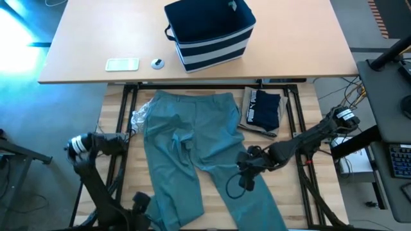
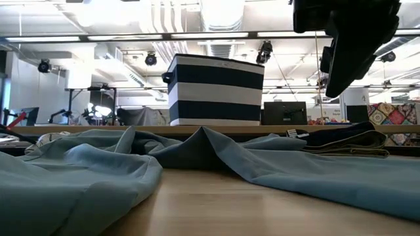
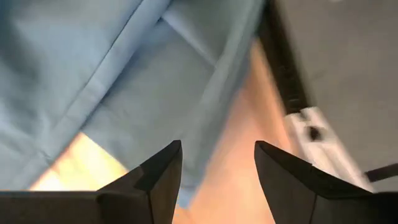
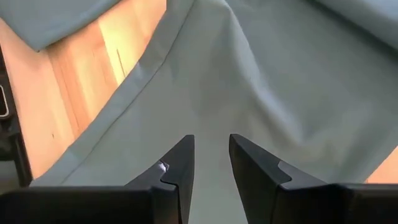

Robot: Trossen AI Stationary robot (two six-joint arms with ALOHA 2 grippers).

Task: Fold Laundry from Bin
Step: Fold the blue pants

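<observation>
Teal trousers (image 1: 192, 147) lie spread flat on the worktop (image 1: 295, 192), left tool (image 3: 214, 180) wide and empty, right tool (image 4: 211, 168) narrow over one leg; pinch the hem cleanly

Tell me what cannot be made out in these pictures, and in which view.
- Bin, high view: its inside is dark, so any contents are unclear.
- Trousers, high view: the leg ends are cut off by the bottom edge.
- Left gripper: the high view shows only part of that arm, at the bottom edge.
</observation>
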